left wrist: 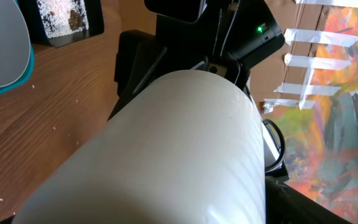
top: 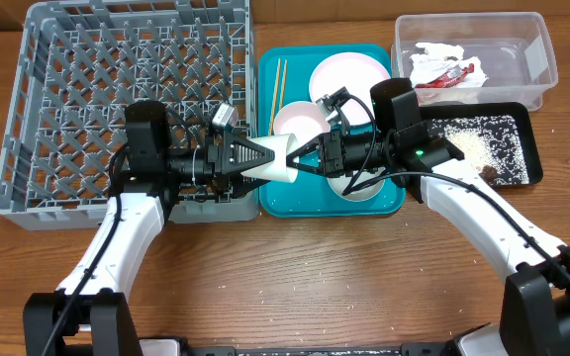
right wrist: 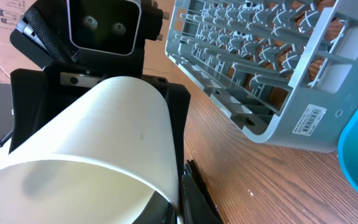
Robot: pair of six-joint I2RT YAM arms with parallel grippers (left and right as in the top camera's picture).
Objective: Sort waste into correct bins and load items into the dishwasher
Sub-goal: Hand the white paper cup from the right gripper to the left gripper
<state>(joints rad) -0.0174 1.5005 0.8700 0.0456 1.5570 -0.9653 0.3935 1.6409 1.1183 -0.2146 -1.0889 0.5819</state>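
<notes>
Left gripper [top: 268, 158] is open around the small white cup [top: 285, 164], held sideways over the teal tray's [top: 275, 203] left edge beside the dish rack [top: 13, 129]; my right gripper [top: 307, 161] grips its rim, and I read this as a handover toward the rack-side arm.

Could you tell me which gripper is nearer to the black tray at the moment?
Right. The right gripper is over the teal tray, beside the black tray; the left gripper is farther off, by the dish rack.
</notes>
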